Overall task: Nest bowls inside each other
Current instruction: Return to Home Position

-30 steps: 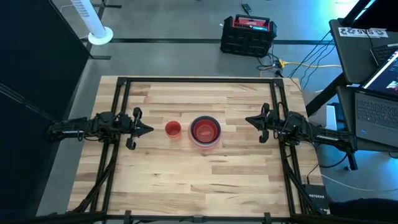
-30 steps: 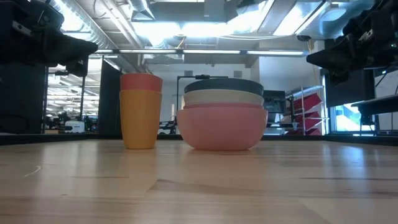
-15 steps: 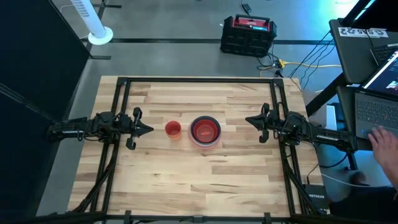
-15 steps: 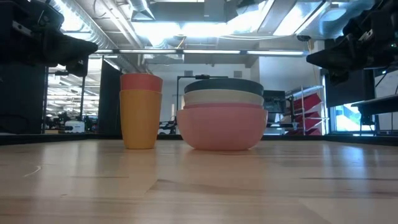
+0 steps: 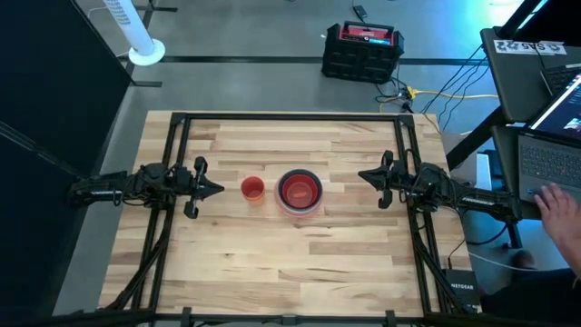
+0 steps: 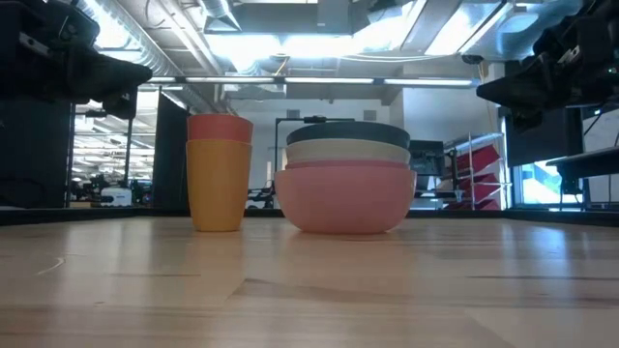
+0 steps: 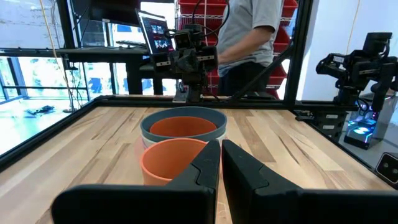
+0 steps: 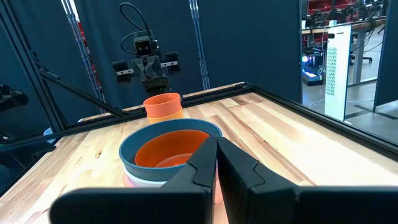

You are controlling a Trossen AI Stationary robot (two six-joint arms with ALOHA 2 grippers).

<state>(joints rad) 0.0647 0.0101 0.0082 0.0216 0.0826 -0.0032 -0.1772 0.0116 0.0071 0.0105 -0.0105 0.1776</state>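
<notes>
The nested bowls sit at the middle of the high view. They are smooth round plastic, with red inside a dark blue rim and white and pink shells beneath. Just left of them, the stacked cups are tall and narrow and look likeliest to topple if the bench is jolted. The left claw and right claw hang well apart at either side, each pressed together.

orange cup nested in yellow cup, upright on wood table, left of centre; on floor: black/red case, white tower fan; laptop at right, person's hand at it; grey-shirted person stands there
</notes>
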